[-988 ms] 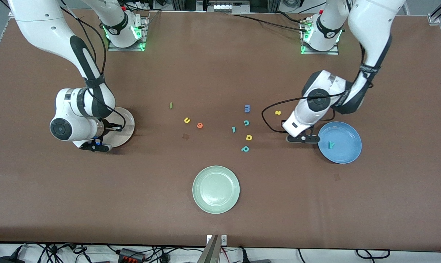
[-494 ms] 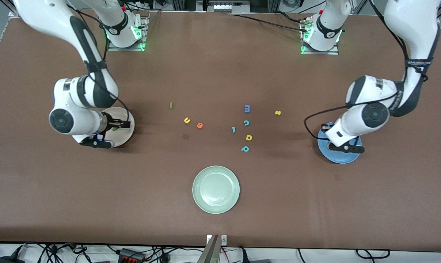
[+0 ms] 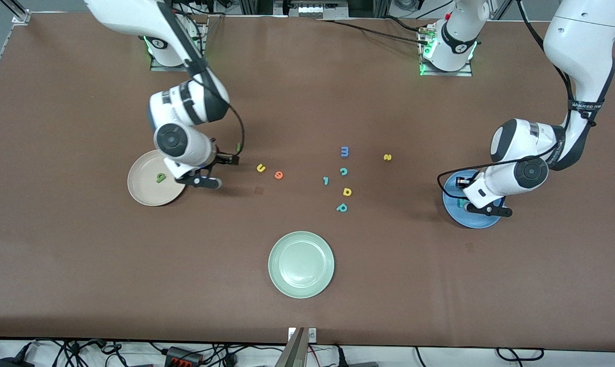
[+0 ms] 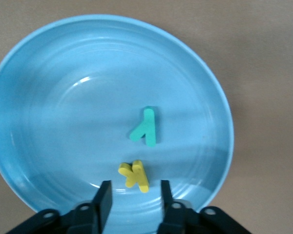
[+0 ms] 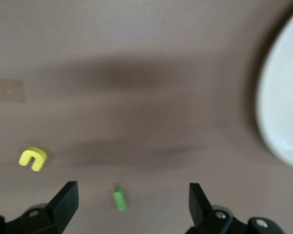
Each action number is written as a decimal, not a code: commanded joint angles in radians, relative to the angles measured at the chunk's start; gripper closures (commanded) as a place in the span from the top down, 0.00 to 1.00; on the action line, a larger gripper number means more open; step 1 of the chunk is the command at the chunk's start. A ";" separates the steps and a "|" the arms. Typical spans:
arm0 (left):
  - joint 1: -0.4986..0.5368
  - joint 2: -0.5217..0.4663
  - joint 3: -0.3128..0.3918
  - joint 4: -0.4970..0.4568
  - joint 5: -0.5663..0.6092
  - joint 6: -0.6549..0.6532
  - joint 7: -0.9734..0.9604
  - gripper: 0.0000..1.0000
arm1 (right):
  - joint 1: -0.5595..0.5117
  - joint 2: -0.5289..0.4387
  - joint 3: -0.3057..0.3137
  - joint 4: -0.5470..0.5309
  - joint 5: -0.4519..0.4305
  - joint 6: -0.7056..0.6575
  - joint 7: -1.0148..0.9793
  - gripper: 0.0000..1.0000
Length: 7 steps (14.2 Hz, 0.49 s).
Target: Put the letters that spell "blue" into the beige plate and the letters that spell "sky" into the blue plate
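**Brown table, both arms shifted since a second ago**

Since a second ago the right arm has swung off the beige plate (image 3: 144, 196), and the green b (image 3: 160, 177) now lies in that plate, just toward one o'clock of its middle in the front view. The left arm has moved from beside the blue plate (image 4: 39, 97) to above it, and a yellow k (image 4: 134, 175) has joined the teal y (image 4: 146, 127) in the dish.

The right gripper (image 5: 132, 195) stands wide and empty over bare table (image 3: 307, 321), wrist bent low, at about three o'clock of the beige plate. The thin green l (image 5: 119, 200) lies on the table just under the gap of its jaws. The yellow u (image 3: 260, 167) and orange e (image 3: 278, 175) lie on the table at the gripper's three to four o'clock.

The left gripper (image 4: 132, 195) hangs low over the blue plate's rim, forearm folded down from a high elbow. Its jaws are narrowly apart and hold nothing, and the k lies loose just off their tips.

The yellow s (image 3: 387, 157) rests on the table at ten o'clock of the blue plate. A pale green plate (image 3: 301, 285) sits at six o'clock of the table.
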 commanded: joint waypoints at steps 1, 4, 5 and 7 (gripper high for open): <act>-0.007 -0.050 -0.029 0.001 0.022 -0.076 -0.026 1.00 | 0.083 -0.008 -0.009 -0.082 0.013 0.107 0.112 1.00; 0.003 -0.078 -0.182 -0.019 0.021 -0.139 -0.168 1.00 | 0.130 -0.008 -0.009 -0.117 0.015 0.114 0.153 0.98; 0.003 -0.078 -0.228 -0.046 0.021 -0.133 -0.222 1.00 | 0.138 -0.005 -0.009 -0.127 0.015 0.127 0.153 0.93; -0.002 -0.078 -0.319 -0.098 0.022 -0.096 -0.348 1.00 | 0.140 0.002 -0.009 -0.154 0.013 0.177 0.153 0.86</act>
